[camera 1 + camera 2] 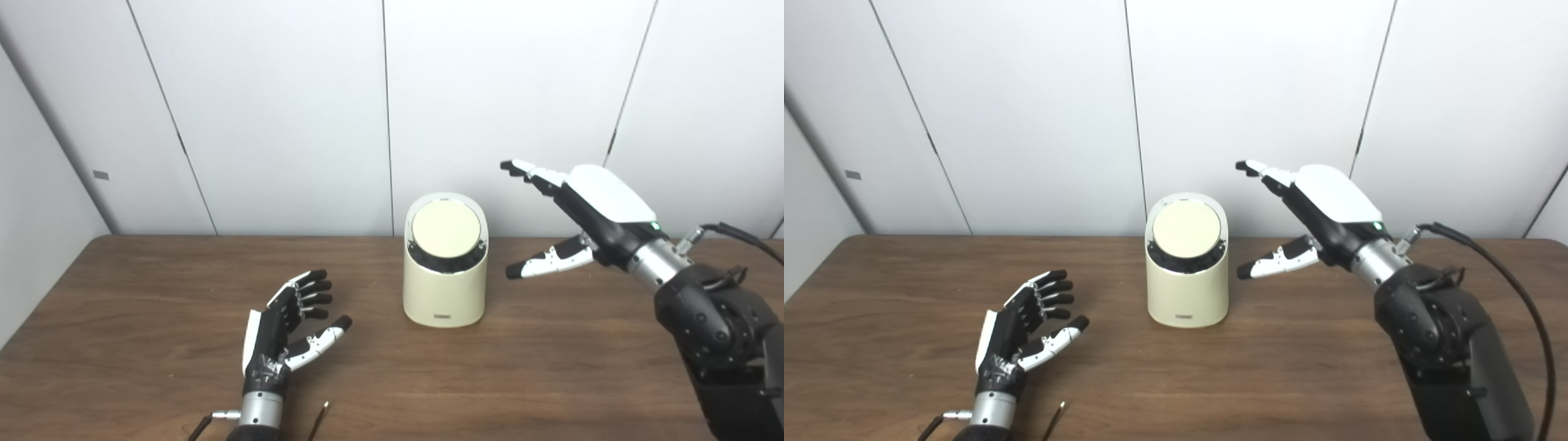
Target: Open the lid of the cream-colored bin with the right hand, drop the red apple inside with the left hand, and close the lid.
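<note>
The cream-colored bin (445, 288) stands upright at the middle of the wooden table, its round lid (446, 228) shut and tilted toward me. My right hand (576, 214) is raised to the right of the bin, above lid height, open and empty, fingers pointing left, apart from the bin. My left hand (288, 324) rests low over the table to the left of the bin, palm facing right, open and empty. No red apple is in view in either eye view.
The brown wooden table (153, 306) runs across the view, with its back edge against a white panelled wall (275, 110). A black cable (1507, 269) loops off my right forearm.
</note>
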